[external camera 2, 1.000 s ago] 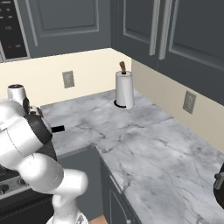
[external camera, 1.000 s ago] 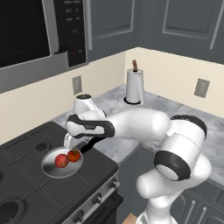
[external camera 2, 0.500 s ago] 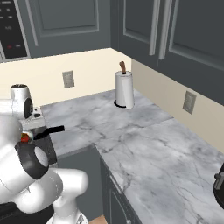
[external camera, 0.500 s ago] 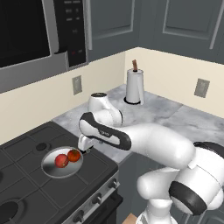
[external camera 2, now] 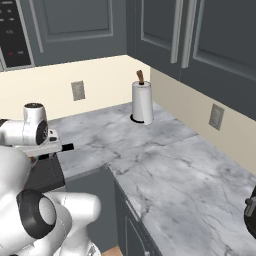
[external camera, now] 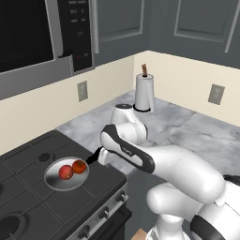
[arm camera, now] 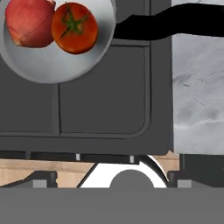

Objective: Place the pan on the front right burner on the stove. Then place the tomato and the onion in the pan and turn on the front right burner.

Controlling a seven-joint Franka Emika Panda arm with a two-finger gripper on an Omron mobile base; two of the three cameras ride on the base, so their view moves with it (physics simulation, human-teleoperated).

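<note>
1. Hand view, looking down along my gripper: its tips are too dark and low in the picture for me to point them out, and nothing sits between them, so I read the jaws as standing wide apart and holding nothing.
2. From the left base view, my arm bends down beside the right edge of the stove (external camera: pixel 28 206); the gripper itself is hidden behind the arm's links there.
3. Nearest below the hand lies a bare stretch of black grate, with the silver front edge of the stove under it in the hand view.
4. Further out, the pan (arm camera: pixel 57 65) sits on the stove at the front right burner; the burner cap itself is covered by the pan, so I cannot see it.
5. Inside the pan the tomato (arm camera: pixel 75 28) and the onion (arm camera: pixel 29 22) lie side by side, touching, the tomato on the handle side.
6. The pan's black handle (arm camera: pixel 175 24) reaches out over the stove's right edge toward the grey marble table (arm camera: pixel 199 96).
7. On the left base view the same pan (external camera: pixel 65 174) shows both vegetables, and round knobs (external camera: pixel 104 213) line the stove's front panel below it.
8. Far back on the table a paper towel roll (external camera 2: pixel 142 102) stands upright near the corner wall.
9. A microwave (external camera: pixel 44 35) hangs above the stove.
</note>
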